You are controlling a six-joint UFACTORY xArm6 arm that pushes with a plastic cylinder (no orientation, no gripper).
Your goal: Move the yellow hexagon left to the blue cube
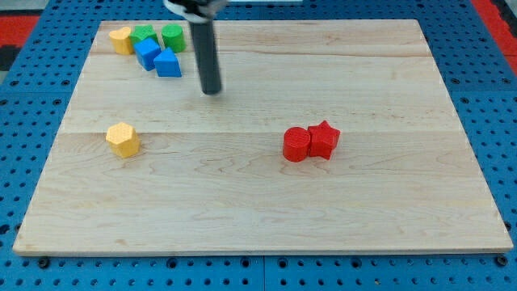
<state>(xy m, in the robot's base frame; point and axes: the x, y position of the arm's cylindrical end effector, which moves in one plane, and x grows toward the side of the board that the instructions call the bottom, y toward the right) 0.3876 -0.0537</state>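
The yellow hexagonal plastic block (123,139) lies alone on the pale wooden tabletop (266,202), toward the view's left and about halfway down. Its flat top face is lighter than its shaded sides, and it sits upright with bare wood all around it.

The blue plastic cube (147,53) sits near the view's top left corner inside a tight cluster of 5 blocks. A second blue block with a sloped, wedge-like top (168,63) touches it on the view's right. Just above them stand 2 green blocks, one (143,34) of unclear shape and one roughly cylindrical (173,37), and a yellow block of rounded outline (120,40) closes the cluster at the view's left.

The arm carries no pincer, only the dark straight rod; its tip (211,90) rests on the tabletop just to the view's right of the cluster and below it, touching no block, well apart from the yellow hexagon.

Between the hexagon and the cube lies open wood. Far to the view's right, a red cylinder (296,145) and a red star-shaped block (324,139) stand touching each other.
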